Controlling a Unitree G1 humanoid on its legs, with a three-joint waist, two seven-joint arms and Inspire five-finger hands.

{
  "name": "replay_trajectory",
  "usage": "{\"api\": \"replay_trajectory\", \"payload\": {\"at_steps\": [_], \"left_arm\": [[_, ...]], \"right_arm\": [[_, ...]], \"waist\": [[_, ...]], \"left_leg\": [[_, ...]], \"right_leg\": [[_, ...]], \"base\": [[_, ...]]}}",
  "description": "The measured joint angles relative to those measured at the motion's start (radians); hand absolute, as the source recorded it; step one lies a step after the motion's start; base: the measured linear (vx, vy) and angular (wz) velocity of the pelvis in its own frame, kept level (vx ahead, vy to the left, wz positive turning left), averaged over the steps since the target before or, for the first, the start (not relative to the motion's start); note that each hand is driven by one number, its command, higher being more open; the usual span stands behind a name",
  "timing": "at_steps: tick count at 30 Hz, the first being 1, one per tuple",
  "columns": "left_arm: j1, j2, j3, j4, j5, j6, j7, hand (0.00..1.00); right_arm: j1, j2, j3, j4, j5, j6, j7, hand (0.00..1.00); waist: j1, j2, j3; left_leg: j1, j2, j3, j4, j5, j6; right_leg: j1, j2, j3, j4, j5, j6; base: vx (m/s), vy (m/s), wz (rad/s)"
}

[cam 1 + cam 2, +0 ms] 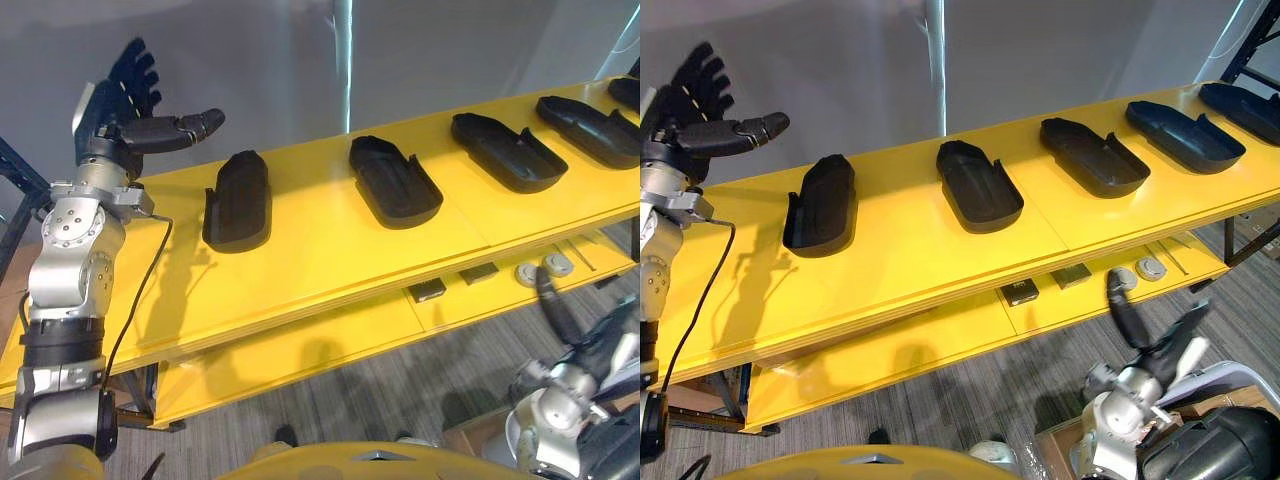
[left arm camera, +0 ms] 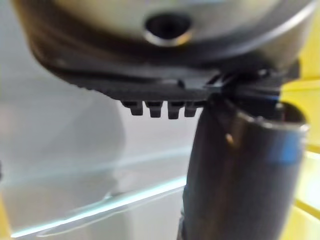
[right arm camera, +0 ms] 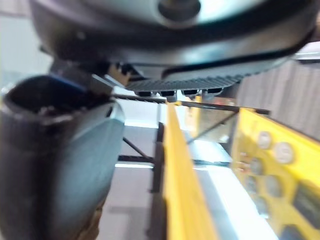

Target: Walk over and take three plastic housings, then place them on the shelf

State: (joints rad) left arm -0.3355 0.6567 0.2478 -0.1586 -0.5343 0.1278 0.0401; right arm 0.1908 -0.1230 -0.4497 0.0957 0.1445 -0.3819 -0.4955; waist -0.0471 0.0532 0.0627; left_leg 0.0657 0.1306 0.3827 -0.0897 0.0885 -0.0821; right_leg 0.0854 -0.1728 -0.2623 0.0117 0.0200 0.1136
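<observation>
Yellow bench top (image 1: 330, 250) carries row of black plastic housings (image 1: 395, 180); left hand (image 1: 120, 115) spread, empty, raised near leftmost housing (image 1: 238, 200); right hand (image 1: 1145, 345) low, relaxed open; shells probably light, rigid, slick; grip across side walls.

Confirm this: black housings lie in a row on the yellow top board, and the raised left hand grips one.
Wrong. The left hand grips nothing: the left eye view shows it open, apart from the housings on the top board.

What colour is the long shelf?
The shelf is bright yellow, best seen in the left eye view.
</observation>
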Motion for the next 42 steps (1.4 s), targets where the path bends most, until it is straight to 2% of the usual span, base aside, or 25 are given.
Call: {"api": "replay_trajectory", "payload": {"at_steps": [2,4,5,6,8,9,11,12,15,19,24,28,29,33,36,40,42], "left_arm": [[0.039,-0.077,0.041,-0.088,-0.004,-0.093,0.083,1.0],[0.06,-0.148,0.08,-0.147,0.005,-0.152,0.15,1.0],[0.082,-0.189,0.101,-0.179,0.038,-0.196,0.188,1.0],[0.098,-0.209,0.112,-0.2,0.047,-0.214,0.2,1.0],[0.165,-0.277,0.139,-0.259,0.08,-0.262,0.226,1.0],[0.215,-0.318,0.143,-0.293,0.103,-0.287,0.237,1.0],[0.286,-0.367,0.141,-0.321,0.16,-0.307,0.232,1.0],[0.34,-0.392,0.14,-0.32,0.212,-0.319,0.216,1.0],[0.432,-0.426,0.14,-0.31,0.269,-0.32,0.175,1.0],[0.537,-0.435,0.141,-0.254,0.271,-0.319,0.129,1.0],[0.548,-0.455,0.157,-0.2,0.257,-0.319,0.111,1.0],[0.583,-0.476,0.153,-0.2,0.223,-0.319,0.09,1.0],[0.586,-0.502,0.148,-0.2,0.216,-0.319,0.086,1.0],[0.62,-0.542,0.135,-0.2,0.179,-0.319,0.08,1.0],[0.657,-0.55,0.106,-0.2,0.179,-0.319,0.078,1.0],[0.658,-0.569,0.075,-0.2,0.181,-0.319,0.062,1.0],[0.657,-0.569,0.048,-0.2,0.183,-0.319,0.059,1.0]], "right_arm": [[-0.027,0.001,-0.009,-0.098,-0.002,-0.029,-0.025,1.0],[-0.047,0.001,-0.008,-0.159,-0.021,-0.05,-0.026,1.0],[-0.057,0.001,-0.009,-0.197,-0.02,-0.068,-0.007,1.0],[-0.06,0.0,-0.009,-0.216,-0.02,-0.075,0.012,1.0],[-0.072,-0.009,-0.004,-0.264,-0.019,-0.085,0.074,1.0],[-0.095,-0.032,0.008,-0.273,-0.012,-0.088,0.135,1.0],[-0.133,-0.094,0.032,-0.273,-0.009,-0.084,0.218,1.0],[-0.169,-0.144,0.056,-0.275,-0.009,-0.071,0.295,1.0],[-0.224,-0.213,0.109,-0.275,-0.045,-0.009,0.405,1.0],[-0.301,-0.296,0.249,-0.263,-0.221,0.049,0.475,1.0],[-0.488,-0.357,0.406,-0.211,-0.301,0.1,0.528,1.0],[-0.592,-0.349,0.53,-0.161,-0.3,0.148,0.561,1.0],[-0.617,-0.343,0.573,-0.123,-0.336,0.168,0.561,1.0],[-0.651,-0.308,0.644,-0.027,-0.393,0.222,0.559,1.0],[-0.69,-0.295,0.674,0.061,-0.415,0.255,0.555,1.0],[-0.772,-0.295,0.72,0.161,-0.416,0.316,0.555,1.0],[-0.8,-0.295,0.741,0.201,-0.414,0.327,0.556,1.0]], "waist": [[-0.006,-0.002,-0.004],[-0.009,-0.001,-0.005],[-0.009,-0.001,-0.007],[-0.009,-0.001,-0.009],[-0.007,-0.004,-0.024],[-0.004,-0.009,-0.031],[0.004,-0.02,-0.039],[0.007,-0.029,-0.044],[0.025,-0.043,-0.044],[0.071,-0.05,-0.043],[0.108,-0.068,-0.027],[0.139,-0.071,-0.018],[0.158,-0.072,-0.014],[0.182,-0.071,-0.005],[0.185,-0.064,0.007],[0.185,-0.061,0.034],[0.185,-0.06,0.036]], "left_leg": [[0.01,0.001,0.003,0.0,0.005,-0.007],[0.01,0.002,0.003,0.0,0.007,-0.006],[0.011,0.002,0.003,0.0,0.009,-0.005],[0.01,0.002,0.002,0.0,0.011,-0.003],[0.007,0.001,-0.002,0.0,0.013,0.0],[0.006,0.0,-0.008,0.0,0.014,0.0],[-0.004,-0.002,-0.03,0.0,0.016,-0.003],[-0.022,-0.009,-0.052,0.0,0.022,-0.004],[-0.042,-0.011,-0.085,0.0,0.032,-0.003],[-0.062,-0.019,-0.118,0.0,0.045,0.008],[-0.084,-0.025,-0.169,0.0,0.06,0.012],[-0.091,-0.034,-0.19,0.0,0.066,0.016],[-0.091,-0.037,-0.196,0.0,0.067,0.017],[-0.092,-0.043,-0.204,0.0,0.068,0.015],[-0.094,-0.049,-0.214,0.0,0.071,0.018],[-0.102,-0.048,-0.227,0.0,0.078,0.018],[-0.111,-0.049,-0.233,0.0,0.081,0.019]], "right_leg": [[0.007,0.001,0.001,0.0,0.0,0.0],[0.007,0.002,0.001,0.0,0.001,-0.001],[0.007,0.002,0.0,-0.001,0.001,-0.001],[0.007,0.002,-0.001,-0.002,0.001,-0.001],[0.008,0.002,-0.004,-0.01,0.002,0.0],[0.011,0.003,-0.009,-0.015,0.004,0.0],[0.012,0.003,-0.021,-0.02,0.004,0.001],[0.013,0.005,-0.043,-0.031,0.008,0.003],[0.008,0.006,-0.071,-0.034,0.009,0.003],[0.01,0.001,-0.106,-0.035,0.011,0.007],[0.023,0.001,-0.156,-0.036,0.01,0.006],[0.029,-0.005,-0.176,-0.034,0.01,0.006],[0.033,-0.007,-0.182,-0.033,0.01,0.006],[0.039,-0.012,-0.2,-0.03,0.0,0.002],[0.041,-0.018,-0.205,-0.028,-0.003,0.007],[0.04,-0.016,-0.216,-0.029,-0.002,0.008],[0.037,-0.015,-0.226,-0.031,-0.001,0.007]], "base": [[0.01,0.009,-0.05],[0.0,0.005,-0.02],[0.0,0.0,0.0],[0.0,0.0,0.0],[0.02,0.004,0.05],[0.02,0.004,0.09],[0.0,0.002,0.22],[-0.01,0.003,0.36],[-0.02,0.003,0.32],[0.0,0.009,0.25],[-0.01,0.002,0.3],[-0.02,0.016,0.21],[-0.02,0.017,0.14],[-0.03,0.016,0.13],[-0.03,0.02,0.07],[-0.04,0.009,0.06],[0.0,-0.005,0.11]]}}
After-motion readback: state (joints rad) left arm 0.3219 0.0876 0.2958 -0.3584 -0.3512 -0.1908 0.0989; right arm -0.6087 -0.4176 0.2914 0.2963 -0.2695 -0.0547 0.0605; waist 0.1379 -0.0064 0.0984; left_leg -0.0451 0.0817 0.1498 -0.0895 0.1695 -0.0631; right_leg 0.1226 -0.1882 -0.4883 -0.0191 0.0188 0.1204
